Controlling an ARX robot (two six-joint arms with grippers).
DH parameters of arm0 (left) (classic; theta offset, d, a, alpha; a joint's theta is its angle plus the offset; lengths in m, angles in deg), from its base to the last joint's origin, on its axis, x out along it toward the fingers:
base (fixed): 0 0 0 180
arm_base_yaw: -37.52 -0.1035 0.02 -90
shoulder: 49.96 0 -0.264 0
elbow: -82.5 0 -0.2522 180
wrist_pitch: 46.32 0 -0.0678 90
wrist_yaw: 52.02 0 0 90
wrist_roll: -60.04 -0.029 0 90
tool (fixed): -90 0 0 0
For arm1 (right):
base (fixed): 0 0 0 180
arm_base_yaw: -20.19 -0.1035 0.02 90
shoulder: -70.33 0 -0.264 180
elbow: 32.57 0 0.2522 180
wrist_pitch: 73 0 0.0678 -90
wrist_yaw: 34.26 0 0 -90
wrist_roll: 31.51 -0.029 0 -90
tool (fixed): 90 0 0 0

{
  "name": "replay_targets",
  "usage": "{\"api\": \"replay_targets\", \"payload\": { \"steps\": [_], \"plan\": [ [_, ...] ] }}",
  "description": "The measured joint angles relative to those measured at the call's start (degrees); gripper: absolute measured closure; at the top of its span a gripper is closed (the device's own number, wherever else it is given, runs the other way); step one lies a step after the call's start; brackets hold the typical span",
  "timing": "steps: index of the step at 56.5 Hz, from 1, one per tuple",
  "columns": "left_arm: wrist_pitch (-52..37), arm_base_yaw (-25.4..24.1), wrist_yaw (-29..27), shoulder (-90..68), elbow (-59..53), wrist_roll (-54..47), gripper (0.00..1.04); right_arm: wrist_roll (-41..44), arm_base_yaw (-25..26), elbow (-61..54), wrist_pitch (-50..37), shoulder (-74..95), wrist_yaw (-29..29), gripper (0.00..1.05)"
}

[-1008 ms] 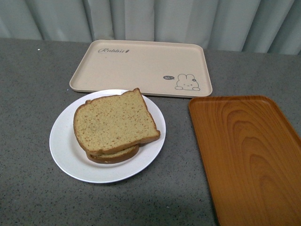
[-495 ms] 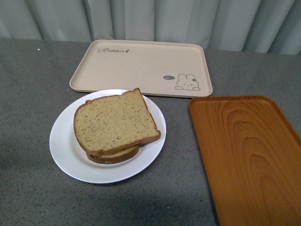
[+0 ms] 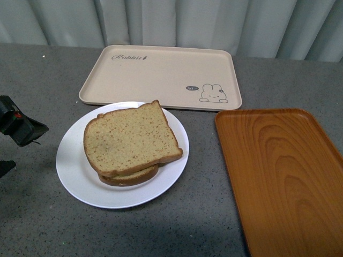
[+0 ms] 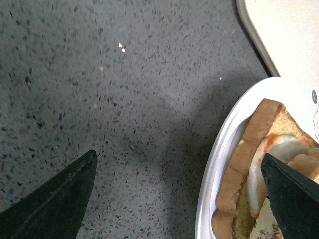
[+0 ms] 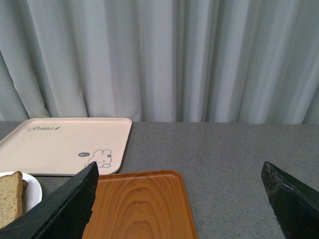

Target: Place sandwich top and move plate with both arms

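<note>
The sandwich top (image 3: 130, 137), a tan speckled slice, lies on a smaller, darker slice (image 3: 131, 176) on the white plate (image 3: 72, 171), left of centre. My left gripper (image 3: 13, 147) is open at the table's left edge, just left of the plate and apart from it. In the left wrist view the open gripper (image 4: 177, 199) is still short of the plate's rim (image 4: 219, 164), with the stacked bread (image 4: 239, 164) and egg white (image 4: 261, 164) showing between the slices. My right gripper (image 5: 177, 204) is open and empty, raised over the right side, and is out of the front view.
A beige rabbit-print tray (image 3: 161, 75) lies behind the plate, and also shows in the right wrist view (image 5: 65, 142). An orange wood-grain tray (image 3: 281, 176) lies to the right, under the right gripper (image 5: 139, 204). Grey speckled tabletop (image 3: 43, 225), curtain behind.
My left gripper has come into the front view from the left edge, beside the plate. The plate and bread have not moved.
</note>
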Motion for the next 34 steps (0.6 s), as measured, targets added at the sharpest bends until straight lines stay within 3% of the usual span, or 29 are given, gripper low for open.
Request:
{"api": "replay_targets", "payload": {
  "steps": [34],
  "plan": [
    [-0.9, 3.5, 2.6, -5.4, 3.8, 4.8, 0.06, 0.0, 0.0, 0.0, 0.0, 0.0, 0.0, 0.09]
  ]
}}
